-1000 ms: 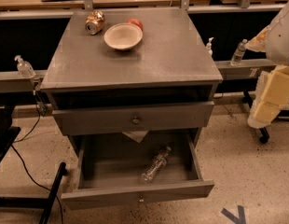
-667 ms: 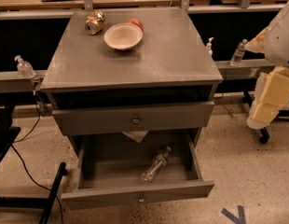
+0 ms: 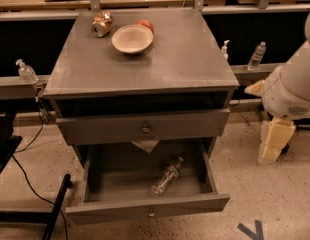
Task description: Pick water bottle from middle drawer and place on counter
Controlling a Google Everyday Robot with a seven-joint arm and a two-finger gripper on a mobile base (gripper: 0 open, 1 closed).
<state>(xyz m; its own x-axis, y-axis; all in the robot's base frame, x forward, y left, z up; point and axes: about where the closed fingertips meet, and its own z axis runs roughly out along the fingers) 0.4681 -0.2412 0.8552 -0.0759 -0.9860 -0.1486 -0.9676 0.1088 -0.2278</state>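
The water bottle (image 3: 166, 176), clear and ribbed, lies on its side in the open middle drawer (image 3: 145, 209), right of centre, cap pointing back right. The drawer is pulled out at the bottom of the grey cabinet, with a tiny knob on its front. The counter (image 3: 185, 59) is the cabinet's grey top. My arm's white body (image 3: 290, 89) stands to the right of the cabinet. The beige gripper (image 3: 273, 143) hangs below it, beside the cabinet at about drawer height, well apart from the bottle.
On the counter's back left stand a beige bowl (image 3: 132, 38), a tipped can (image 3: 101, 25) and a red object (image 3: 145, 24) behind the bowl. A closed drawer front with a ring knob (image 3: 145, 129) sits above the open drawer. Pump bottles (image 3: 26, 72) and another bottle (image 3: 256, 57) stand on side rails.
The arm and beige gripper have moved down and slightly left, closer to the cabinet's right side. The bottle, drawer and counter items have not moved.
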